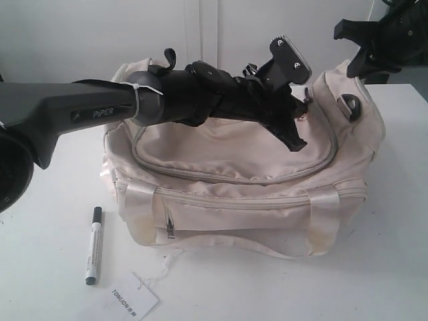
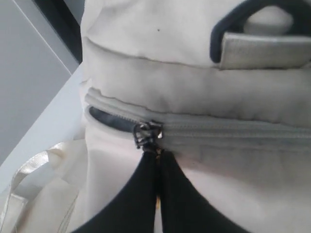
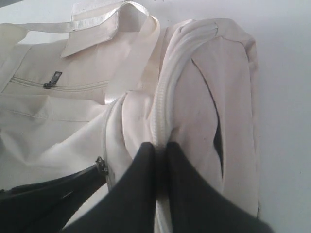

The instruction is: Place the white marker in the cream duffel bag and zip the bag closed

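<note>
The cream duffel bag (image 1: 234, 160) lies on the white table. The white marker (image 1: 93, 245) with its black cap lies on the table left of the bag's front, apart from both grippers. My left gripper (image 1: 296, 137) reaches across the bag's top to its right end and is shut on the zip pull (image 2: 147, 135); left of the slider a short dark gap (image 2: 109, 120) shows. My left gripper (image 2: 158, 156) hides most of the pull. At the bag's right end my right gripper (image 1: 358, 67) (image 3: 160, 145) is shut on a white piped seam (image 3: 163, 97).
A white paper tag (image 1: 134, 294) printed TONLION lies by the table's front edge, tied to the bag by a thread. A black end ring (image 1: 351, 103) sits on the bag's right end. The front pocket zip (image 1: 168, 224) is closed. The left arm (image 1: 80, 110) spans the bag's top.
</note>
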`<action>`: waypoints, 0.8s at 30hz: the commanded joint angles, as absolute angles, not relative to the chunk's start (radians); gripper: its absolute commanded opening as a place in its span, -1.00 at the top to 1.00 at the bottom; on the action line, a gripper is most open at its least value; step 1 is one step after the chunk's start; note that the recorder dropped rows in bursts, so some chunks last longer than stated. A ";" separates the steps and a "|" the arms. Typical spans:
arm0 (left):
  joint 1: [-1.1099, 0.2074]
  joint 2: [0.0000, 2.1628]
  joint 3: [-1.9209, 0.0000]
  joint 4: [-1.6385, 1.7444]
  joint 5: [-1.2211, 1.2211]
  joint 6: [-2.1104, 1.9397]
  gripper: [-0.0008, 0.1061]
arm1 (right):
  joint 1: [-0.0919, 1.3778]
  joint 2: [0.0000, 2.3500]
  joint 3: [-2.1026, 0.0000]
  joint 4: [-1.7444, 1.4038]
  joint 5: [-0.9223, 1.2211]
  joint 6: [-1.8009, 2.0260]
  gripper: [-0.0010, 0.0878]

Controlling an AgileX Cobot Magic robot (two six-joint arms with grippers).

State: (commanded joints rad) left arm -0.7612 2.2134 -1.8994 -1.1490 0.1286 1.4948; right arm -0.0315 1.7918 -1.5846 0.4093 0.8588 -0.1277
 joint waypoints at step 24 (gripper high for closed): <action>-0.761 2.117 -1.899 -1.147 0.370 1.379 0.99 | -0.032 1.816 -1.583 0.415 0.859 -0.128 0.98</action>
State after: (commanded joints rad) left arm -0.7612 2.1171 -1.8994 -1.1473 0.3699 1.3790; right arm -0.0315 1.8164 -1.5828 0.4148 0.8587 -0.1277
